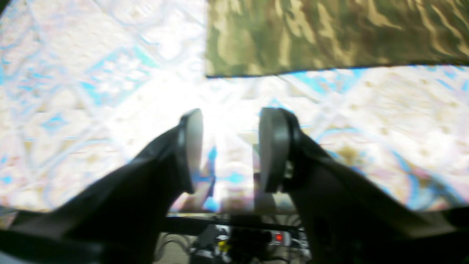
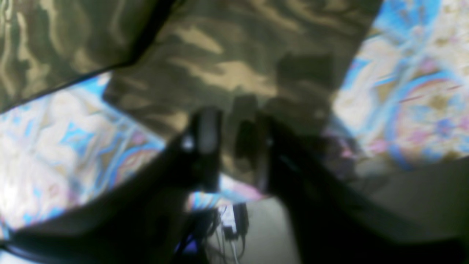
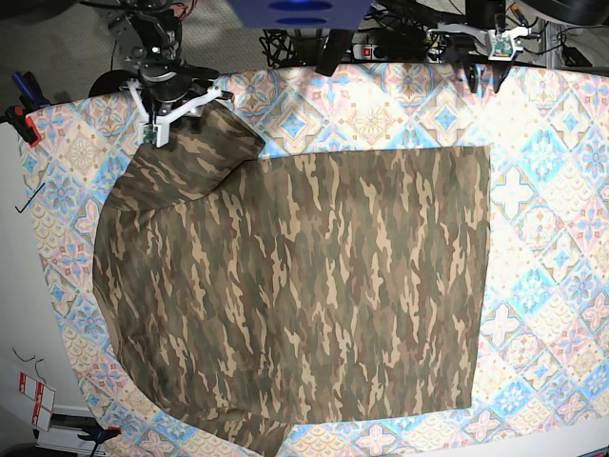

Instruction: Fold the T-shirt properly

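Observation:
The camouflage T-shirt (image 3: pixel 304 286) lies spread flat on the tablecloth, with one sleeve (image 3: pixel 205 143) reaching to the upper left. My right gripper (image 3: pixel 183 109) hovers over that sleeve's end. In the right wrist view its fingers (image 2: pixel 207 128) stand apart above the sleeve (image 2: pixel 234 66), and nothing shows between them. My left gripper (image 3: pixel 483 74) is at the table's far edge, beyond the shirt's upper right corner. It (image 1: pixel 231 121) is open over bare cloth, a short way from the shirt's corner (image 1: pixel 234 55).
The tile-patterned tablecloth (image 3: pixel 542 238) covers the table, with a wide bare strip to the right of the shirt. Cables and a power strip (image 1: pixel 278 237) lie behind the table's far edge. Clamps (image 3: pixel 24 119) hold the cloth at the left.

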Controlling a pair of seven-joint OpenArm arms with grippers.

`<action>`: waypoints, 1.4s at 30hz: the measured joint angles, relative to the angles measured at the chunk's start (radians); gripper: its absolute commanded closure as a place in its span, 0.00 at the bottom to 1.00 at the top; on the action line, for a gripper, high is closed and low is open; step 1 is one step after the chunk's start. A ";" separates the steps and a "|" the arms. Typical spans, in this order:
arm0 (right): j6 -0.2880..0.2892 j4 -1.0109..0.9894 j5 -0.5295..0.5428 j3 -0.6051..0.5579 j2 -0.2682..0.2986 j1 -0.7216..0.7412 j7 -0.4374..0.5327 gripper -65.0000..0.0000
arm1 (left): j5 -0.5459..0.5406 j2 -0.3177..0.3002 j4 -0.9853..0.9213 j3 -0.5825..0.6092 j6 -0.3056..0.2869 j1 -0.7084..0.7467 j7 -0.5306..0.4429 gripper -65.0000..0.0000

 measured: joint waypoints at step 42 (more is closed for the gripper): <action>0.048 -0.165 0.157 0.185 -0.076 0.003 -0.053 0.33 | 0.000 0.004 0.000 -0.025 -0.002 -0.026 0.000 0.75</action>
